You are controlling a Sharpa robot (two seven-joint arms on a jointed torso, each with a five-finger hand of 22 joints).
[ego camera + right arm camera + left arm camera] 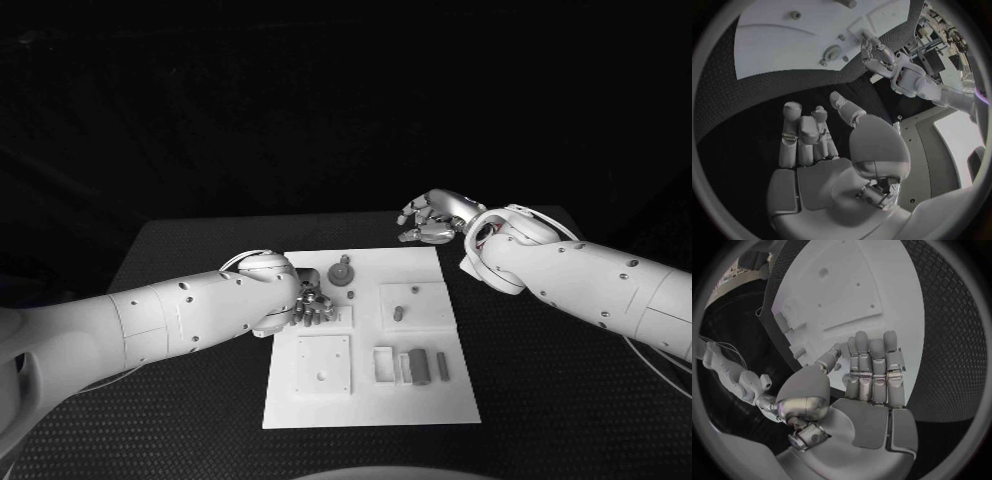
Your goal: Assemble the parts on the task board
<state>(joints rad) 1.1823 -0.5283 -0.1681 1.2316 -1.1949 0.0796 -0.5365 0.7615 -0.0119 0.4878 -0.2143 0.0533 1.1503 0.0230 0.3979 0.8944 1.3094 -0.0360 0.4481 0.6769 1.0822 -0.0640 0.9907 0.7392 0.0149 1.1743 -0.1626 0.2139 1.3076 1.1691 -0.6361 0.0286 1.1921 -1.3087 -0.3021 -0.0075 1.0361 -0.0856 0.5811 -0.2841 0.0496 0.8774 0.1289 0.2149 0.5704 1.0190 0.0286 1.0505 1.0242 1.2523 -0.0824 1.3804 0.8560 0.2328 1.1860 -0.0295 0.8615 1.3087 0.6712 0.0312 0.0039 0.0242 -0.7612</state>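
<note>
The white task board (433, 400) lies in the middle of the black table. A round grey part (342, 273) stands near its far edge, and a small peg (397, 313) stands on a raised square plate at its right. A grey cylinder and a thin grey rod lie beside small white trays near its front right. My left hand (309, 311) hovers at the board's left edge beside the round part, fingers straight and holding nothing (870, 375). My right hand (430, 218) hangs over the black table just beyond the board's far right corner, fingers loosely bent and empty (817, 140).
A raised square plate (323, 362) with small holes sits at the board's front left. The right wrist view shows the board (773, 45), the round part (832, 52) and my left hand (876, 52) across it. Black table mat (577, 400) surrounds the board.
</note>
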